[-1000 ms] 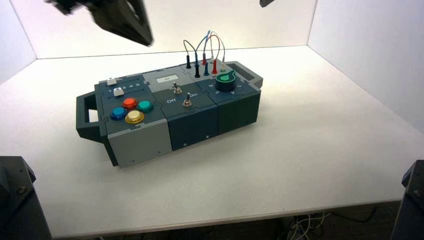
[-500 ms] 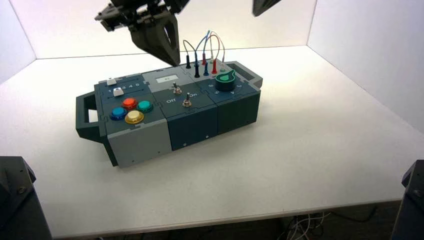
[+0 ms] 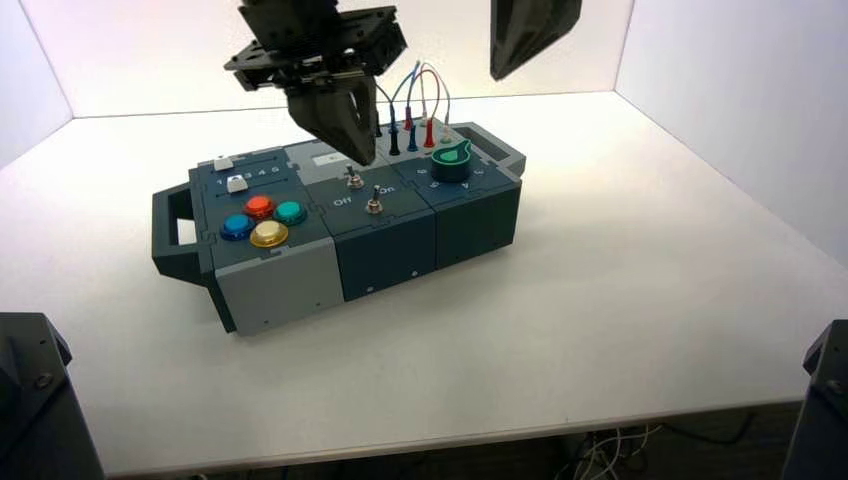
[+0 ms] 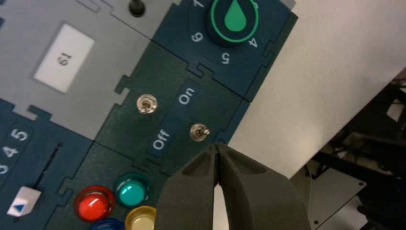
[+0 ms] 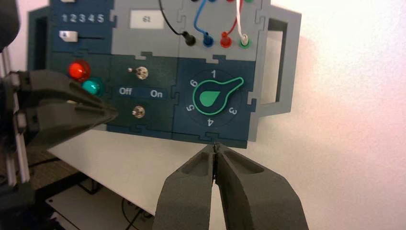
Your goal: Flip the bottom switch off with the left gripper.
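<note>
The dark box (image 3: 300, 280) stands turned on the white table. Its two silver toggle switches sit in the middle panel between the "Off" and "On" labels. The bottom switch (image 3: 373, 205) is the one nearer the box's front edge. It also shows in the left wrist view (image 4: 198, 132) and the right wrist view (image 5: 138, 111); I cannot tell its position. My left gripper (image 3: 357, 152) is shut and empty, hovering above the switches. Its tips (image 4: 218, 147) sit just short of the bottom switch. My right gripper (image 3: 505, 68) is shut and empty, high above the box's right end.
The top switch (image 4: 146, 104) lies beside the bottom one. Red, teal, blue and yellow buttons (image 3: 260, 207) are to the left. A green-marked knob (image 3: 452, 160) is to the right. Plugged wires (image 3: 410, 125) stand behind, next to a small display (image 3: 330, 158) and white sliders (image 3: 236, 183).
My left gripper has come down from the upper left to just above the switches. My right gripper has lowered further into view at the top.
</note>
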{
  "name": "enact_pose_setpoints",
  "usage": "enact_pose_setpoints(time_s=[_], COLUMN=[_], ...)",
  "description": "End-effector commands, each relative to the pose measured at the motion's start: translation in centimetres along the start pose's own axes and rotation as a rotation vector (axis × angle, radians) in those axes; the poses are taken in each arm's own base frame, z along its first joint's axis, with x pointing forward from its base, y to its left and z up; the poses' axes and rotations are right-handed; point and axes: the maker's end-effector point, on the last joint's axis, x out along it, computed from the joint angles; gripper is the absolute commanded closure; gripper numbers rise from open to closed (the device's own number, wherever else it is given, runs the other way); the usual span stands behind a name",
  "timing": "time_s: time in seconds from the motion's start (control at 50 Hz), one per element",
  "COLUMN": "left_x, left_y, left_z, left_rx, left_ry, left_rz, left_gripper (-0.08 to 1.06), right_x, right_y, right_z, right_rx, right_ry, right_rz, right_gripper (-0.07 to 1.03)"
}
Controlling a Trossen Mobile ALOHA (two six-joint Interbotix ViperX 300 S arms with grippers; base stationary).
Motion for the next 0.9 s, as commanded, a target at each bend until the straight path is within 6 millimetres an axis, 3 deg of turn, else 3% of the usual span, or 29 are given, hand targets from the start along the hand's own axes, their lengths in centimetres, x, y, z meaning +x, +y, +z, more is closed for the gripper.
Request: enact_pose_setpoints(time_s=[0.02,0.26,0.58,0.9], left_x=[-0.5,-1.3,-2.6,-2.7], left_y=[-0.7,-1.0,-1.4,-1.5], left_z=[1.4,1.7,2.3,2.4], left_rx=[0.025,-0.001,-0.012,-0.01], left_ry=[-0.037,-0.06,-0.103,-0.106], left_rz=[-0.008,-0.016,-0.026,-0.027], left_gripper=[1.0,1.0,1.01,1.0], right_x=[0.7,3.7,6.0,7.9], right_y=[-0.3,-1.6,-2.0,-2.3], right_z=[0.9,0.3,0.4,-0.5], right_rx=[0.006,0.03,0.033,0.038], right_ry=[-0.024,0.029,0.054,0.105], right_rz=[-0.009,-0.028,-0.035,-0.04], right_gripper=[0.99,0.99,0.99,0.99])
